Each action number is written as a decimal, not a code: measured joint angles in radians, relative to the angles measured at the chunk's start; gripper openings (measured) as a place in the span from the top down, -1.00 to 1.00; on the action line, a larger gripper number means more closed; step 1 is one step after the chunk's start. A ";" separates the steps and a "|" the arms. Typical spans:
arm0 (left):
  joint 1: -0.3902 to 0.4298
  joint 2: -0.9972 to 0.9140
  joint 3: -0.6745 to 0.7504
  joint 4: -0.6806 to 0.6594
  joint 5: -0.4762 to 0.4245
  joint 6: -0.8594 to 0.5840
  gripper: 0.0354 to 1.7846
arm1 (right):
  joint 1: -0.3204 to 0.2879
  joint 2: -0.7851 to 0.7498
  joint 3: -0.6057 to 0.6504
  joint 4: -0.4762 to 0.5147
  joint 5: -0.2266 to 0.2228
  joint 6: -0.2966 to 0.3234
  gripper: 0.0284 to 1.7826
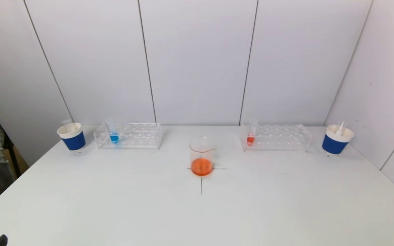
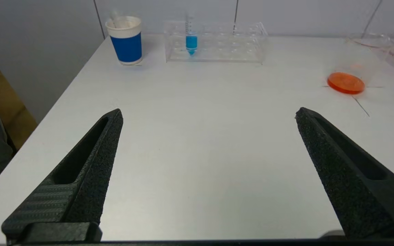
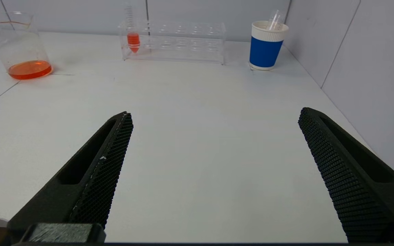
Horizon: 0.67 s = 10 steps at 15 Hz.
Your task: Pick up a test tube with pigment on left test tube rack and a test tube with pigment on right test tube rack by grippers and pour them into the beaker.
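Note:
A clear left test tube rack (image 1: 128, 136) (image 2: 217, 46) holds one upright test tube with blue pigment (image 1: 114, 136) (image 2: 191, 41). The clear right test tube rack (image 1: 275, 137) (image 3: 176, 41) holds one upright test tube with orange-red pigment (image 1: 250, 136) (image 3: 133, 39). Between the racks a glass beaker (image 1: 201, 155) (image 3: 17, 44) (image 2: 351, 77) stands on a cross mark with orange liquid at its bottom. My left gripper (image 2: 209, 114) hangs open over bare table near the front left, far from the blue tube. Over the front right, my right gripper (image 3: 214, 114) is likewise open and holds nothing.
A blue and white paper cup (image 1: 71, 136) (image 2: 125, 39) stands left of the left rack; another cup (image 1: 335, 139) (image 3: 268, 44) stands right of the right rack, each with a clear tube in it. Walls close the table's back and right side. The table's left edge drops off.

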 joint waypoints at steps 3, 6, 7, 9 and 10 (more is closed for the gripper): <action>-0.003 -0.157 0.031 0.162 0.000 -0.003 -0.98 | 0.000 0.000 0.000 -0.001 0.000 0.000 -0.98; -0.005 -0.211 0.075 0.186 0.002 -0.002 -0.98 | 0.001 0.000 0.000 0.000 0.000 0.000 -0.98; -0.005 -0.219 0.093 0.185 0.003 -0.002 -0.98 | 0.001 0.000 0.000 0.000 0.000 0.000 -0.98; -0.004 -0.227 0.110 0.186 0.001 0.000 -0.98 | 0.000 0.000 0.000 0.000 0.000 0.000 -0.98; -0.005 -0.229 0.113 0.184 0.002 0.000 -0.98 | 0.000 0.000 0.000 0.000 0.000 0.000 -0.98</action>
